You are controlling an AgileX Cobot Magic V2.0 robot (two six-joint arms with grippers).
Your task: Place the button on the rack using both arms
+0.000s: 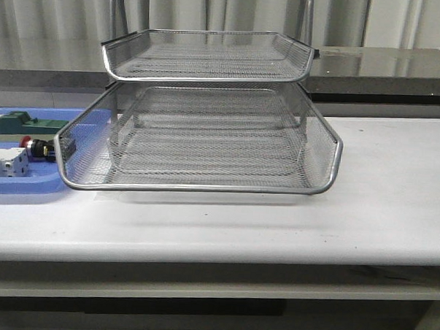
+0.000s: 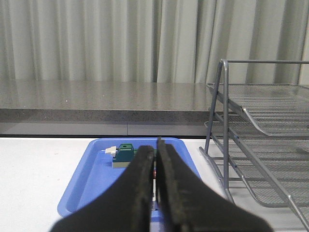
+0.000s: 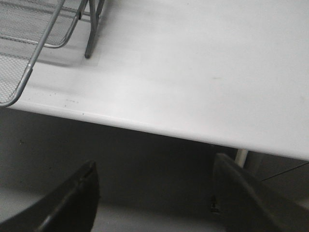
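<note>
Button (image 1: 35,147): lies on its side in the blue tray (image 1: 18,185), red head toward the tray's outer end, between the green block (image 1: 21,123) and the white breaker (image 1: 6,162). Not yet picked. Tray sits just beside the rack's (image 1: 207,135) left flank, likely a staging spot for parts within the L arm's reach.

Rel. to left gripper (image 2: 155,164): tray lies ahead of and below the fingers. A sliver of red/white shows through the slit between the fingers in the left wrist view, prob. button or breaker; cannot tell which. Green block (image 2: 124,153) visible just past the fingertips. Fingers clenched together, gripping nothing. Judgement: must part before any grasp, then drop toward the tray.

Right gripper (image 3: 154,193): fingers spread wide, empty, hanging off the table's (image 3: 203,72) front edge, above its surface. Rack corner (image 3: 29,63) lies ahead and off to one side; button well apart, across the rack. Moving, likely awaiting handover or a tray-steadying role.

Rack: lower tray pulled forward, mesh bare, presumably to receive the part.
</note>
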